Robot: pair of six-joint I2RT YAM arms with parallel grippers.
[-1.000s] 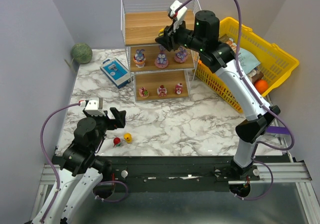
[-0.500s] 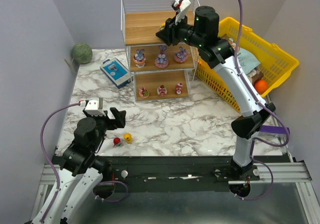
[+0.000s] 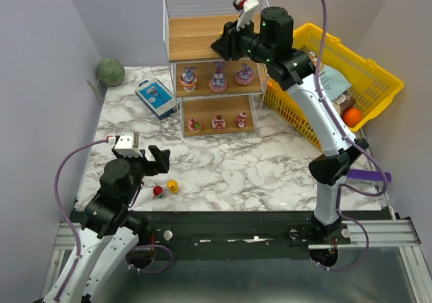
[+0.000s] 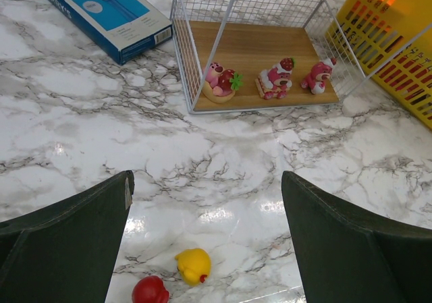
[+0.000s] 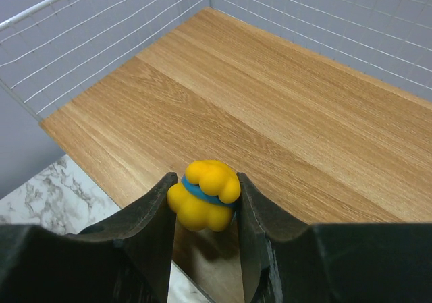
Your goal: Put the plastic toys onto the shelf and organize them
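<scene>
The right arm has shifted slightly over the last second, keeping its tool (image 3: 226,45) at the top board of the shelf (image 3: 196,36), which stands at 12 o'clock on the tabletop (image 3: 270,168). This tool is clamped on a yellow toy (image 5: 202,195), held over the board's near edge. The left tool (image 3: 156,161) has not shifted. Its jaws stand wide apart, holding nothing, at 7 o'clock on the tabletop. Close by lie another yellow figurine (image 4: 193,265) and a red-haired figurine (image 4: 150,291), side by side. Three bunny-eared toys (image 3: 217,79) line the middle tier, and three cake-like toys (image 4: 273,79) line the bottom tier.
</scene>
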